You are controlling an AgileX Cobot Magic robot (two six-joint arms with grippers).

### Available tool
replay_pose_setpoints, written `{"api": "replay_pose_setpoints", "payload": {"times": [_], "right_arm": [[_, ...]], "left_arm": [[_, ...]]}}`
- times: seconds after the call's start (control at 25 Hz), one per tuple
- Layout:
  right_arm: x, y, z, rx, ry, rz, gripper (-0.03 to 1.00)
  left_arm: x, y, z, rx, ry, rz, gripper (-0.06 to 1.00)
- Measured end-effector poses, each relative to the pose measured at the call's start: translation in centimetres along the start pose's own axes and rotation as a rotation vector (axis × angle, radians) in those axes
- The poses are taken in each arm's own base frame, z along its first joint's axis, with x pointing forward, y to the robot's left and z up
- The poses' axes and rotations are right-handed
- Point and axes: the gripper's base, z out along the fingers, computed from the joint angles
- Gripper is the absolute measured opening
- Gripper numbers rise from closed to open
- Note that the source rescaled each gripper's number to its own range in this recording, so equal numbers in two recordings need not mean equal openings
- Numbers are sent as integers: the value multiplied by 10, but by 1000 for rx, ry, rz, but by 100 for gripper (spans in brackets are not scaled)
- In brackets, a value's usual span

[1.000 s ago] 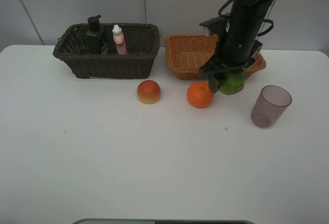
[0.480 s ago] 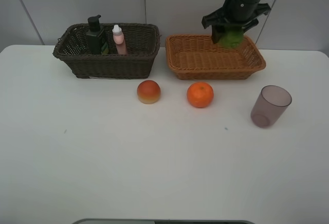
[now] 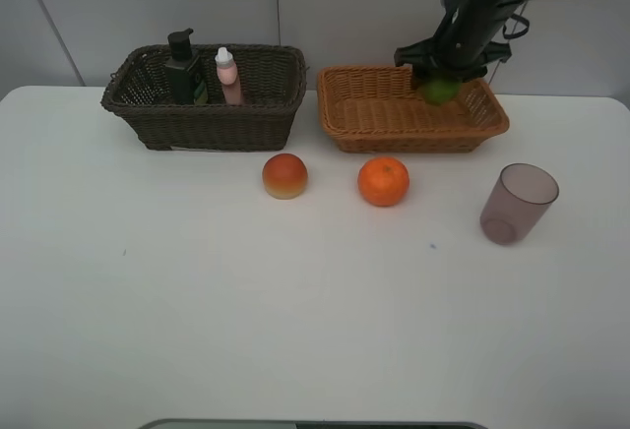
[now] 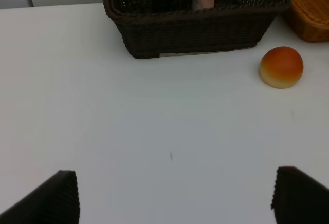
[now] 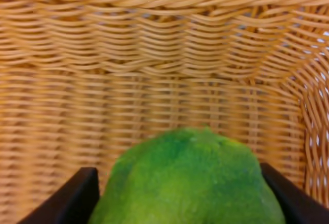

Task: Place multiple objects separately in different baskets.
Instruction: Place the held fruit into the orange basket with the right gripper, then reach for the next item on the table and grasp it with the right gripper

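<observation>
My right gripper (image 3: 440,83) is shut on the green citrus fruit (image 3: 439,90) and holds it low inside the light orange-tan basket (image 3: 369,134) at its back right; the fruit (image 5: 190,180) fills the right wrist view between the fingers (image 5: 72,196). The dark brown basket (image 3: 202,124) holds the dark green pump bottle (image 3: 182,68) and the pink white-capped bottle (image 3: 228,77). The peach-like fruit (image 3: 284,175), the orange (image 3: 383,181) and the purple cup (image 3: 518,203) stand on the table. My left gripper (image 4: 172,196) is open and empty above bare table; it is out of the exterior view.
The white table (image 3: 295,301) runs wide in front of the baskets. The left wrist view shows the dark basket (image 4: 195,26), the peach-like fruit (image 4: 281,67) and a corner of the tan basket (image 4: 311,8). A wall stands close behind the baskets.
My right gripper carried the green citrus fruit up from beside the orange, over the tan basket's rim, and down into the basket's back right. The other things have not moved.
</observation>
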Motion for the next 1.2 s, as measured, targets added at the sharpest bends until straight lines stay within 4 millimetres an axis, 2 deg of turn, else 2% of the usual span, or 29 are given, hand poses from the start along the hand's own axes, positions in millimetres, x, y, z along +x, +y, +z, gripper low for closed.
{"api": "replay_pose_setpoints", "payload": {"times": [0.2, 0.36, 0.4, 0.48, 0.56, 0.64, 0.76, 0.96, 1.08, 1.2], "right_arm": [[4, -5, 22, 19, -13, -28, 57], [6, -4, 28, 24, -13, -40, 57], [6, -4, 29, 23, -14, -40, 61], [6, -4, 29, 22, -17, -39, 79], [6, -4, 29, 23, -16, -39, 92], [7, -5, 28, 26, -7, -38, 97], [3, -6, 15, 31, -7, -32, 100], [-3, -1, -26, 12, 27, 5, 100], [3, 17, -46, 1, 102, -15, 100], [15, 41, -56, 1, 192, -69, 100]], "left_arm": [[0, 0, 0, 0, 0, 0, 95], [0, 0, 0, 0, 0, 0, 95], [0, 0, 0, 0, 0, 0, 95], [0, 0, 0, 0, 0, 0, 95], [0, 0, 0, 0, 0, 0, 95], [0, 0, 0, 0, 0, 0, 95], [0, 0, 0, 0, 0, 0, 95], [0, 0, 0, 0, 0, 0, 95], [0, 0, 0, 0, 0, 0, 95], [0, 0, 0, 0, 0, 0, 95]]}}
